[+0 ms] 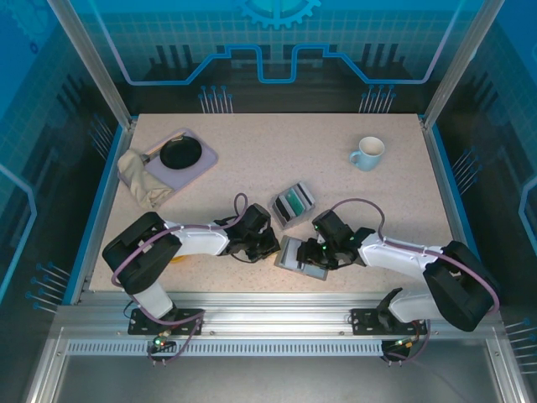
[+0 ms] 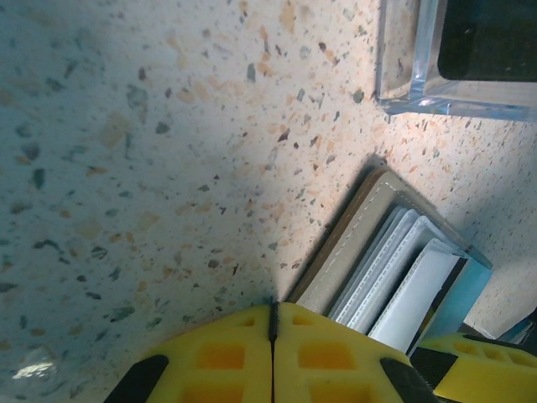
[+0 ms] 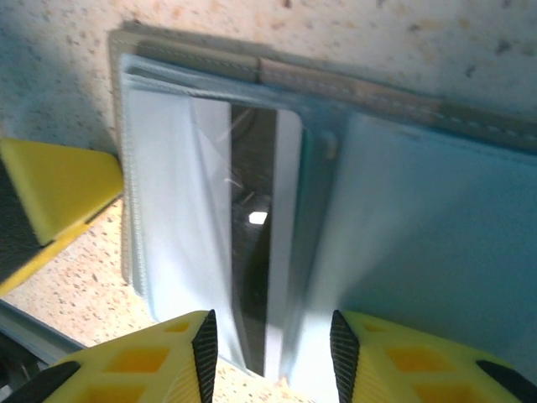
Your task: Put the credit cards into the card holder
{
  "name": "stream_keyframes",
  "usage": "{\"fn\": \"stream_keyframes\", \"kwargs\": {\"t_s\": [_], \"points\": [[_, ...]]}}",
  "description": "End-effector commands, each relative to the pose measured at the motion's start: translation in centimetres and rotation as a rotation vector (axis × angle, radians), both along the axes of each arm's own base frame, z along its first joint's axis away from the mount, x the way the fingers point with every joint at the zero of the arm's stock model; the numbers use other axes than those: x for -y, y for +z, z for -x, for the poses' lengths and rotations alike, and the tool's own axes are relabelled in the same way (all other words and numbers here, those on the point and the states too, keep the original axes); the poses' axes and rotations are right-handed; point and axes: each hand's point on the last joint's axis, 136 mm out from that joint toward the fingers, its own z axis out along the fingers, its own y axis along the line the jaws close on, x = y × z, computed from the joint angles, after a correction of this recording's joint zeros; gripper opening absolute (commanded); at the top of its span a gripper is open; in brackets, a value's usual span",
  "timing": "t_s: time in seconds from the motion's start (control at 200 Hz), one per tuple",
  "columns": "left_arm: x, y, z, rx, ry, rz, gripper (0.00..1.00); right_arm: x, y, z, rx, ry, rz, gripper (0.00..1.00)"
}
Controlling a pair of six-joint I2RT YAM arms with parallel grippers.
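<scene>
The card holder [image 1: 295,254] lies open on the table between my two grippers. Its grey stitched edge and pale-blue pockets [image 2: 394,260] show in the left wrist view. My left gripper [image 2: 273,315] is shut with nothing in it, its tips at the holder's left edge [image 1: 267,246]. My right gripper [image 3: 268,353] stands open over the holder's near edge [image 1: 323,253], touching nothing. Between its fingers lies a pale-blue pocket [image 3: 176,210] with a dark and white strip [image 3: 256,243] inside; I cannot tell if that is a card. Black, grey and teal credit cards [image 1: 294,201] stand in a clear slotted box.
The clear slotted box [image 2: 419,67] stands just behind the holder. A pale-blue mug [image 1: 367,153] is at the back right. At the back left, a purple tray [image 1: 200,164] holds a black object, with a beige cloth [image 1: 138,178] beside it.
</scene>
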Motion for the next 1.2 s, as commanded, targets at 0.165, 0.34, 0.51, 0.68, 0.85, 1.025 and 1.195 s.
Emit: {"fn": "stream_keyframes", "kwargs": {"t_s": [0.165,0.34,0.51,0.68,0.85,1.025,1.195], "points": [[-0.5,-3.0,2.1,-0.073,-0.033,-0.068,0.06,-1.2,0.1,0.0,-0.025,0.030,-0.065,0.21],[-0.4,-2.9,2.1,-0.072,-0.039,-0.060,0.06,-2.7,0.7,-0.9,-0.006,0.045,-0.125,0.17],[-0.5,-2.6,2.1,-0.064,-0.034,-0.061,0.06,-2.5,1.1,-1.1,0.002,0.050,-0.108,0.19],[-1.0,-2.0,1.9,-0.037,-0.020,-0.073,0.07,0.1,2.9,-0.7,0.059,0.062,0.011,0.36],[-0.8,-1.2,1.6,-0.011,-0.030,-0.065,0.08,6.7,4.3,-0.2,0.101,0.000,0.324,0.59],[-1.1,-0.7,1.5,0.017,-0.053,-0.086,0.17,9.6,2.4,1.1,0.002,-0.003,0.453,0.71],[-0.9,0.2,1.3,0.048,-0.108,-0.090,0.38,7.9,0.7,1.4,-0.067,0.030,0.409,0.72]]}}
